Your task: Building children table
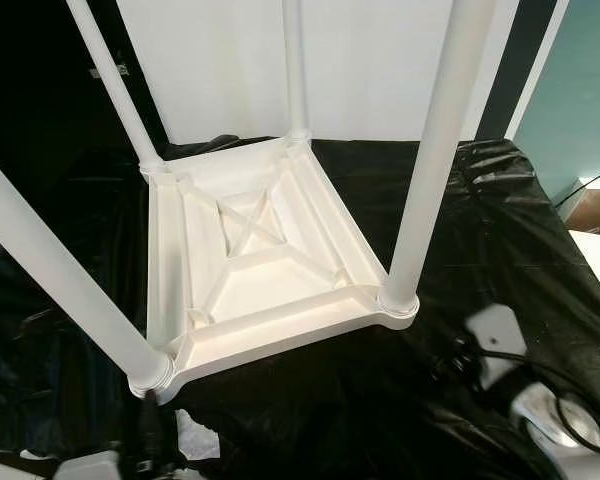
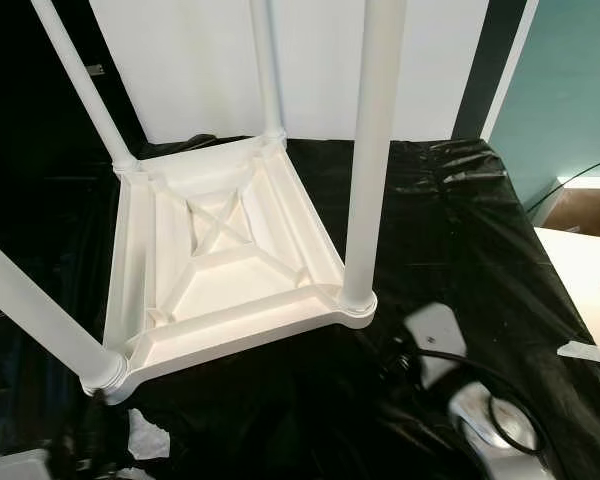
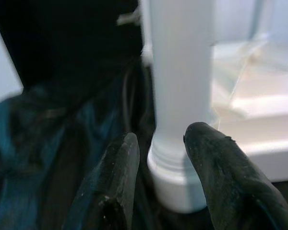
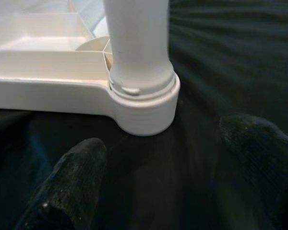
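Black sheeting [image 1: 480, 230] carries the upturned tabletop [image 1: 255, 265], four legs up. Left gripper [image 3: 158, 158], parted, empty, flanks the seven-o'clock leg [image 1: 50, 270]; right gripper [image 4: 163, 167] gapes near the five-o'clock leg [image 1: 435, 150]. Any nudge might tilt a loosely seated leg.

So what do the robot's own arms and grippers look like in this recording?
Each wrist view shows two long black fingers, matte and scuffed with rounded tips: the left gripper and the right gripper. In the head views, a silver arm part with a black looping cable sits at lower right.
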`<state>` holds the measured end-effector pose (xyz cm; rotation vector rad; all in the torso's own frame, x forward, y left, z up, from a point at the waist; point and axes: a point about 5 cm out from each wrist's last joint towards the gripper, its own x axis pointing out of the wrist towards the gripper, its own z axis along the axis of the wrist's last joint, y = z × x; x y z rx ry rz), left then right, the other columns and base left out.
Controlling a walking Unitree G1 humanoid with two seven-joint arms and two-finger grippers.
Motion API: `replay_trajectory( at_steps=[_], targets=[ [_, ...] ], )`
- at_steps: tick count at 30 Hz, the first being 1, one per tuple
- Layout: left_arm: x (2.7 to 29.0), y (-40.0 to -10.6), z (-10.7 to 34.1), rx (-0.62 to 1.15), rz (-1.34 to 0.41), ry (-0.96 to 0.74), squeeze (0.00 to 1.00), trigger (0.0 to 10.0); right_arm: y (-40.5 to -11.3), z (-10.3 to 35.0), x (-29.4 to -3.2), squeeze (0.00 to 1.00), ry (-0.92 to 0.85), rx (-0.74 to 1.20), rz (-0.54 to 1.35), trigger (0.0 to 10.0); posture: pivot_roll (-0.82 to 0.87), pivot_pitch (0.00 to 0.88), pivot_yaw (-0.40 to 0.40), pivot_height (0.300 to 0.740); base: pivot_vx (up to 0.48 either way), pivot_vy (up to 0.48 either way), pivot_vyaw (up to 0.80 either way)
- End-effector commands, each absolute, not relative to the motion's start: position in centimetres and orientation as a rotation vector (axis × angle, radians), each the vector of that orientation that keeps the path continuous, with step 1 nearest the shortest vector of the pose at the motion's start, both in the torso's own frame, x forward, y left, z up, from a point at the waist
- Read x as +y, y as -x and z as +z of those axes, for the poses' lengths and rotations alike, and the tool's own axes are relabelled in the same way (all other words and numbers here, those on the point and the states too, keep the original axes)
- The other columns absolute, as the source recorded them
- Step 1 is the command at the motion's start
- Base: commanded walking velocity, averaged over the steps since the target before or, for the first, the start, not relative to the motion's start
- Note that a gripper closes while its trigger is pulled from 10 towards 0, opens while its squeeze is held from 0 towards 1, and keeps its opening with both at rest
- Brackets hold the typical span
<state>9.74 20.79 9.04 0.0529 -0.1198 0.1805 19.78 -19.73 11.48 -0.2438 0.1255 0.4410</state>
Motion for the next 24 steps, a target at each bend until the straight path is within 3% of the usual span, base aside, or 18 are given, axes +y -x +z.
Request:
replay_trajectory(
  at_steps=[1,9,12,24],
  targets=[
    [21.3,-8.8,9.2,-0.113,0.331,-0.041,0.0,10.0,-19.6,11.7,-20.0,0.0,0.212,0.136,0.473,10.0,0.08,0.0,0.028,0.74,0.0,0.0,0.0],
    [21.6,-9.9,9.6,-0.152,0.328,-0.052,0.0,10.0,-19.5,10.5,-19.4,0.0,0.173,0.179,0.551,10.0,0.09,0.0,0.024,0.74,0.0,0.0,0.0],
    [21.1,-12.8,10.3,-0.219,0.28,-0.03,0.0,10.0,-20.5,10.1,-17.9,0.0,0.114,0.191,0.675,10.0,0.09,0.0,0.026,0.74,0.0,0.0,0.0],
    [20.5,-16.2,9.8,-0.25,0.23,-0.022,0.0,10.0,-22.9,11.2,-14.6,0.0,0.074,0.13,0.833,10.0,0.08,0.0,0.028,0.74,0.0,0.0,0.0]
  ],
)
